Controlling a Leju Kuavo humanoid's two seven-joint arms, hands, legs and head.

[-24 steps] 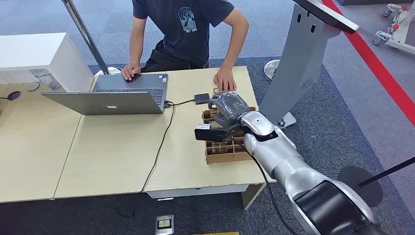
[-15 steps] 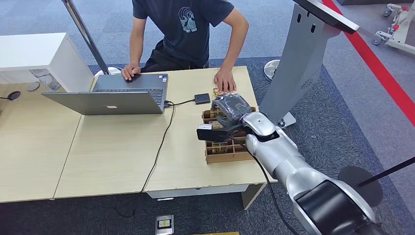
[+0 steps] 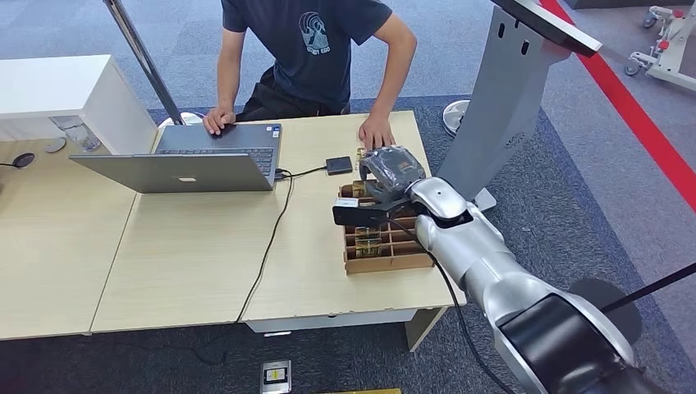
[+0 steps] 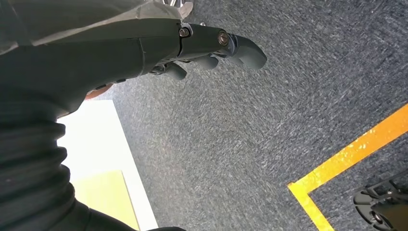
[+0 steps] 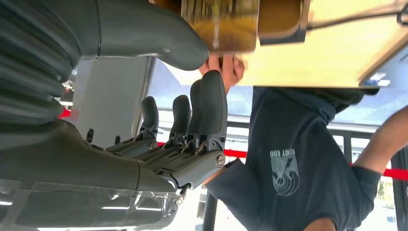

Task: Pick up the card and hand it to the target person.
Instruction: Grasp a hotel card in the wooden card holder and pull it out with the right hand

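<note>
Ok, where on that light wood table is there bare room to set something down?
The widest bare patch of the light wood table lies in front of the open grey laptop, left of the black cable. A narrower strip runs between that cable and the brown compartmented cardboard tray. It is crowded at the tray, where the right hand hovers near the person's hand.

The head camera looked forward and down from high on the robot, taking in the wooden table [image 3: 205, 246], the laptop [image 3: 197, 160] and the seated person [image 3: 316, 49] across it. The right wrist camera sat close behind the right hand [image 5: 159, 130], turned upside down, facing the same person [image 5: 288, 159] and the table's underside-up edge [image 5: 312, 57]; a blurred object, possibly the card tray, was near. The left wrist camera hung low beside the left hand [image 4: 192, 48], aimed at grey carpet [image 4: 240, 134].
</note>
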